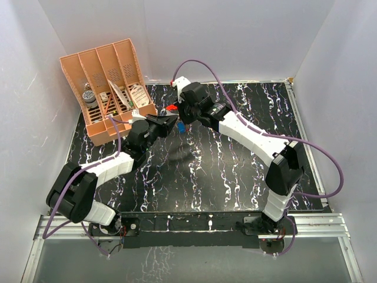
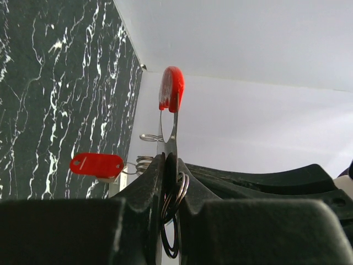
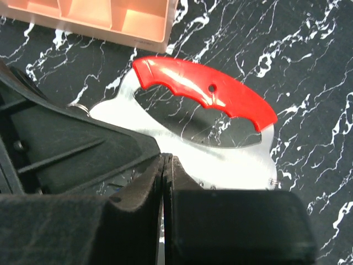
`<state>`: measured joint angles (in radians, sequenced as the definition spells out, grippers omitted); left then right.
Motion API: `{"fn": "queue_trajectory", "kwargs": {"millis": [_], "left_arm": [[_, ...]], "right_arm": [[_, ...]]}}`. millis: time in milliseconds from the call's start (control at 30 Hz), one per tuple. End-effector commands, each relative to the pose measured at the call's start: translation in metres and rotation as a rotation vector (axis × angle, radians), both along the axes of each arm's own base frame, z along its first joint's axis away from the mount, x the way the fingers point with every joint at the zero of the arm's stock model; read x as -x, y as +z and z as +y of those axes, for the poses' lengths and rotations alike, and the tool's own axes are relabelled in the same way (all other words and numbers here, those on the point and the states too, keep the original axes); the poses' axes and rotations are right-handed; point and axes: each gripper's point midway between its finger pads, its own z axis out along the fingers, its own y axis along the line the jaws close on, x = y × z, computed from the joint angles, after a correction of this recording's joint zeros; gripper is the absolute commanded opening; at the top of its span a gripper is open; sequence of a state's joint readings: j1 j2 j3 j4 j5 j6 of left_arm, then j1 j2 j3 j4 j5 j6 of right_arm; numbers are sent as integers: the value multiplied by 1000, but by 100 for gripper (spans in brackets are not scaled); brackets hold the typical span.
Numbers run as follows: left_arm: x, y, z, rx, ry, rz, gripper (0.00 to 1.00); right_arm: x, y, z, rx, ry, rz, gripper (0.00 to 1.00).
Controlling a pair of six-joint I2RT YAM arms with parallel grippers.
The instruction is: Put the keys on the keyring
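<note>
The keyring [image 3: 209, 94] is a flat silvery loop with a red grip along one edge; it is also in the overhead view [image 1: 172, 108]. In the left wrist view the keyring [image 2: 171, 91] stands edge-on and upright. My left gripper [image 2: 170, 161] is shut on its lower part, with thin wire rings [image 2: 175, 199] pinched between the pads. A red-headed key [image 2: 96, 164] hangs to the left on a wire coil. My right gripper [image 3: 166, 157] is shut with its tips at the loop's lower edge; what lies between its pads is hidden. A blue key head [image 1: 181, 125] shows just below both grippers.
An orange divided organizer [image 1: 109, 88] with small items stands at the back left, its corner close to the left of the keyring [image 3: 110, 16]. White walls enclose the black marbled table [image 1: 224, 177]. Both arms meet near the table's back middle.
</note>
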<state>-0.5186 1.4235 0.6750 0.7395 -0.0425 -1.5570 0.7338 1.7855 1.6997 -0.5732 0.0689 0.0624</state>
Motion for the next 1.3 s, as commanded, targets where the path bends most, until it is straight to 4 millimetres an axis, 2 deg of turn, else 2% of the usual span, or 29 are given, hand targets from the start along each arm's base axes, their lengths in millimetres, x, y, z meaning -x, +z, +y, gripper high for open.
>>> {"fn": "queue_trajectory", "kwargs": {"millis": [0, 33, 133, 633, 667, 733, 767, 900, 1000, 1200, 1267], "left_arm": [[14, 64, -18, 139, -109, -158, 0], [14, 64, -18, 142, -108, -160, 0], [14, 65, -17, 145, -107, -165, 0], [16, 63, -16, 165, -105, -164, 0], [15, 63, -15, 166, -102, -162, 0], [15, 62, -14, 168, -99, -160, 0], [15, 63, -13, 169, -97, -161, 0], [14, 60, -12, 174, -95, -154, 0], [14, 59, -12, 176, -93, -148, 0], [12, 58, -11, 183, -90, -142, 0], [12, 58, -11, 189, -91, -141, 0]], "right_arm": [[-6, 25, 8, -97, -6, -70, 0], [-6, 22, 8, -98, -8, -69, 0], [-2, 34, 5, -133, -10, -98, 0], [-1, 49, -2, -179, -43, -151, 0], [-1, 53, -4, -190, -51, -163, 2], [3, 64, -9, -225, -63, -198, 16], [5, 67, -12, -237, -66, -209, 19], [17, 90, -20, -309, -61, -269, 21], [27, 100, -27, -340, -53, -293, 22], [42, 98, -33, -378, -34, -288, 23], [47, 89, -34, -393, -31, -275, 24]]}}
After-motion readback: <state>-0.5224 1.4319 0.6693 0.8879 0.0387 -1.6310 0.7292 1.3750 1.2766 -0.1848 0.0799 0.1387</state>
